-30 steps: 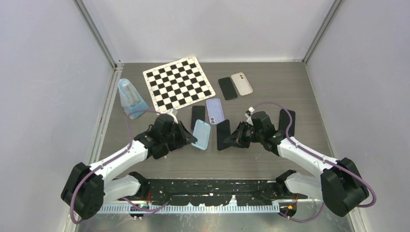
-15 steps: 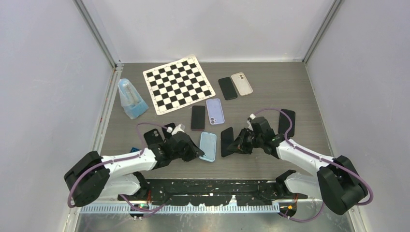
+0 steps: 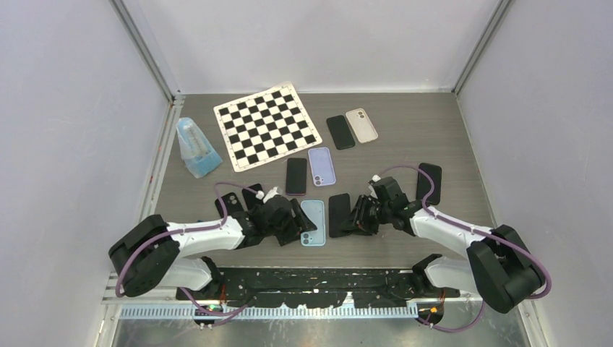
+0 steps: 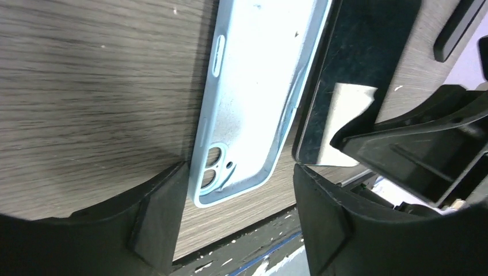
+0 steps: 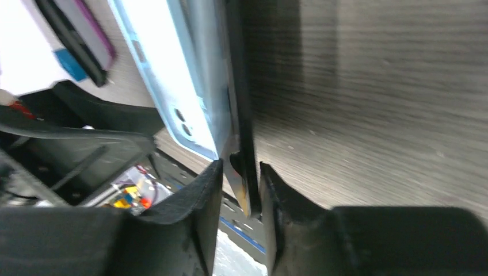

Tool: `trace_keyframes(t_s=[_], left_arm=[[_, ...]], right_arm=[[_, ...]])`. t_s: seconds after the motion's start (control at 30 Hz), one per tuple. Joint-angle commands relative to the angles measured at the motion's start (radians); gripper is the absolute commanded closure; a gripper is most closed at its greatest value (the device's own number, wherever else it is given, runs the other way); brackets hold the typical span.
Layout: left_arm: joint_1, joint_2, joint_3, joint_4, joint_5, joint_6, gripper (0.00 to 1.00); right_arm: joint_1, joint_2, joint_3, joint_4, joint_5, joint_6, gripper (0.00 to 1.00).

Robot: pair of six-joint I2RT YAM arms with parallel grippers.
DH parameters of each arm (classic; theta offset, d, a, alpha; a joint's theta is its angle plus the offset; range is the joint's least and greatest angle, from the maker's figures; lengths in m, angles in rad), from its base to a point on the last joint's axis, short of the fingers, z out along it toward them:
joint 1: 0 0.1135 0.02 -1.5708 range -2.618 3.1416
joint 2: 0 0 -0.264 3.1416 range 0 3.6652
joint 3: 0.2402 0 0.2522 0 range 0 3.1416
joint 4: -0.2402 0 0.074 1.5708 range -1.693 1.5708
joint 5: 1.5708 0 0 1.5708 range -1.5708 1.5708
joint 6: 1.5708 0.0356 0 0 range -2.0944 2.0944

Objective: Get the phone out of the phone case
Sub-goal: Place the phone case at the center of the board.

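Though phone (image 5: 244, 129) shows edge-on | left end effector (image 4: 239, 192) open astride case (image 4: 259, 75) | right end effector (image 5: 240, 169): grip unclear

Soft even light — blurred, glare-washed wrist close-ups

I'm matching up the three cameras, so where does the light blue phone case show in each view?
Top external: the light blue phone case lies low centre, between the two arms.
Left wrist: the case runs from top centre down to mid-frame.
Right wrist: the case slants from upper left toward the centre.
Shared landmark: the black phone sits right beside the case in all three.
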Motion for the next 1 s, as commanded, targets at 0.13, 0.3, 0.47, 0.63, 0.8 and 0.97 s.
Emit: trace_keyframes(t_s=[0.13, 0.3, 0.47, 0.63, 0.8, 0.97], left_arm=[[-0.018, 0.007, 0.075, -0.137, -0.033, 0.105, 0.18], [-0.019, -0.022, 0.139, -0.265, -0.115, 0.184, 0.09], [-0.019, -0.038, 0.188, -0.281, -0.180, 0.271, 0.07], [-0.017, -0.060, 0.301, -0.316, -0.303, 0.399, 0.05], [0.003, -0.080, 0.378, -0.277, -0.310, 0.553, 0.04], [0.083, -0.115, 0.378, -0.250, -0.194, 0.623, 0.04]], right_arm=[[-0.002, -0.093, 0.037, -0.254, 0.134, -0.057, 0.36], [-0.002, -0.233, 0.087, -0.357, 0.291, -0.040, 0.05], [-0.028, -0.258, 0.229, -0.428, 0.528, -0.104, 0.04], [-0.185, -0.147, 0.417, -0.446, 0.676, -0.234, 0.04], [-0.427, -0.005, 0.478, -0.402, 0.727, -0.304, 0.03], [-0.657, 0.056, 0.441, -0.356, 0.703, -0.302, 0.01]])
